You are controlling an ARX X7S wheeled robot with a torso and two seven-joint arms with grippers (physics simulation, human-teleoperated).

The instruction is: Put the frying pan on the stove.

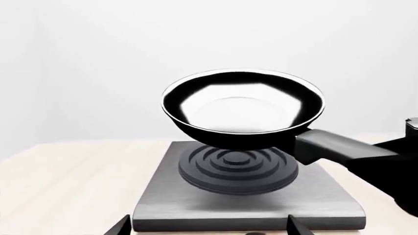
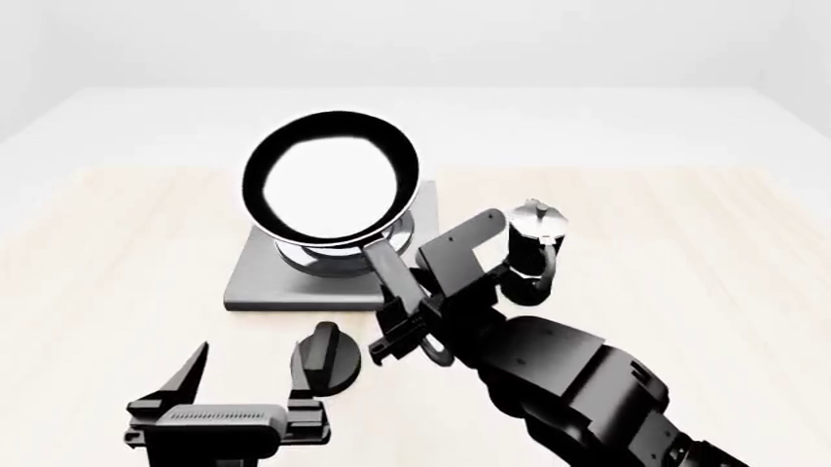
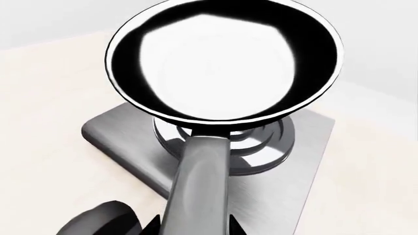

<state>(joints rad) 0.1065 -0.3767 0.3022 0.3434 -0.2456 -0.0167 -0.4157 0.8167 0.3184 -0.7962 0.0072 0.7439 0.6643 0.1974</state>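
The frying pan is glossy black with a bright reflective inside. It hangs tilted just above the ring burner of the stove, a flat dark-grey plate. My right gripper is shut on the pan's long handle. In the right wrist view the handle runs between the fingertips of the right gripper to the pan, with the stove below. In the left wrist view the pan hovers over the burner. My left gripper is open and empty in front of the stove.
A black-and-silver moka pot stands right of the stove, close to my right arm. A small round black knob sits in front of the stove beside my left gripper's finger. The light wooden tabletop spreads to both sides.
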